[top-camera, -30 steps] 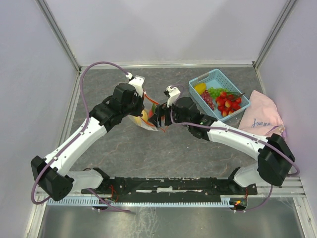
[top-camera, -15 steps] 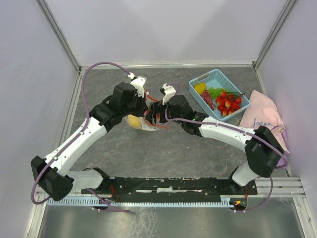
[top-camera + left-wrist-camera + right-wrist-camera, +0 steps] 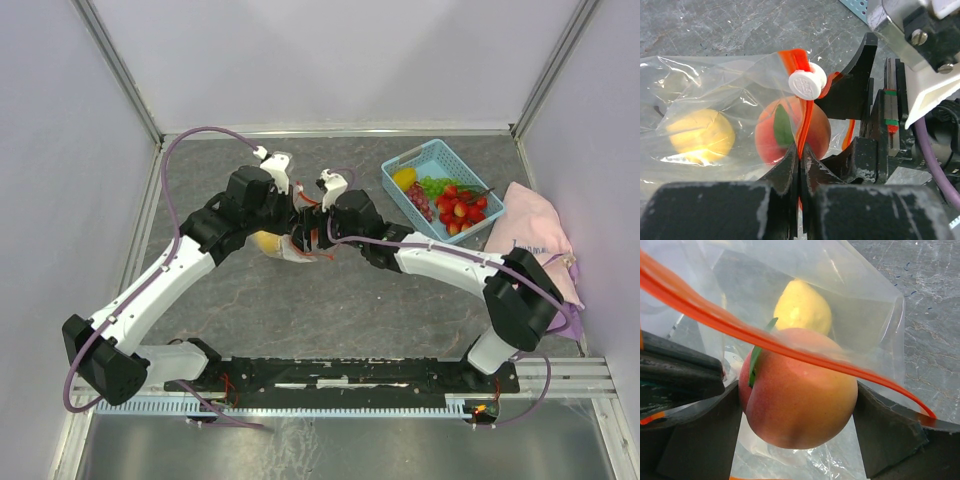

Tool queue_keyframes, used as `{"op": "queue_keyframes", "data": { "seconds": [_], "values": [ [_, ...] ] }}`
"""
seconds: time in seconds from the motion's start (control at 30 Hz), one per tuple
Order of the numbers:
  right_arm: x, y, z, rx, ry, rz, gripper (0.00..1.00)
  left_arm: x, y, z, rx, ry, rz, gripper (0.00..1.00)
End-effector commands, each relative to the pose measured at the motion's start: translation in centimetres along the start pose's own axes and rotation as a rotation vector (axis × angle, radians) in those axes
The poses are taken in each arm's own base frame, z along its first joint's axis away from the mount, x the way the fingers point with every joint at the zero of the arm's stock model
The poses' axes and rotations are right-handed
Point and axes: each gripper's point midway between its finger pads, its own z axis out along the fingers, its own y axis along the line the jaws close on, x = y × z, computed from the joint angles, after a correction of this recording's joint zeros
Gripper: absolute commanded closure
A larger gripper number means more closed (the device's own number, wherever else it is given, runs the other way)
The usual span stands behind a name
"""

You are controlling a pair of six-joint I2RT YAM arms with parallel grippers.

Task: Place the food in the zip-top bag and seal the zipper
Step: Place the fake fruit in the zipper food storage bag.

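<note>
Two grippers meet over the table (image 3: 330, 300): the left gripper (image 3: 799, 159) is clenched on the zipper (image 3: 806, 117) of the zip-top bag (image 3: 700, 80), and the right gripper (image 3: 797, 405) is grasping the peach (image 3: 797, 385) at its mouth. From above, both grippers hide most of the bag. The right gripper has shifted leftward since a second ago.

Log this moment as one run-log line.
left gripper: shut on zipper | right gripper: wide around peach at bag mouth | yellow fruit: inside bag | zipper: unsealed
</note>
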Motion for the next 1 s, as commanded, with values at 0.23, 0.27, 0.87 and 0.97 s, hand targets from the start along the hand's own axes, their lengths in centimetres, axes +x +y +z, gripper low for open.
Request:
{"op": "queue_keyframes", "data": {
  "seconds": [0.23, 0.27, 0.87, 0.97],
  "values": [
    [-3.8, -3.7, -9.1, 0.275, 0.089, -0.300, 0.28, -3.0, -7.4, -0.5, 0.337, -0.056, -0.301, 0.97],
    [-3.8, -4.1, -10.3, 0.304, 0.120, -0.339, 0.28, -3.2, -8.1, -0.5, 0.366, -0.056, -0.316, 0.97],
    [-0.2, -4.7, -9.9, 0.279, 0.382, -0.399, 0.30, 2.6, -4.2, 3.6, 0.157, 0.019, -0.406, 0.97],
    [-0.3, -4.0, -9.0, 0.250, 0.351, -0.376, 0.25, 2.8, -3.8, 3.4, 0.141, 0.020, -0.391, 0.97]
  ]
}}
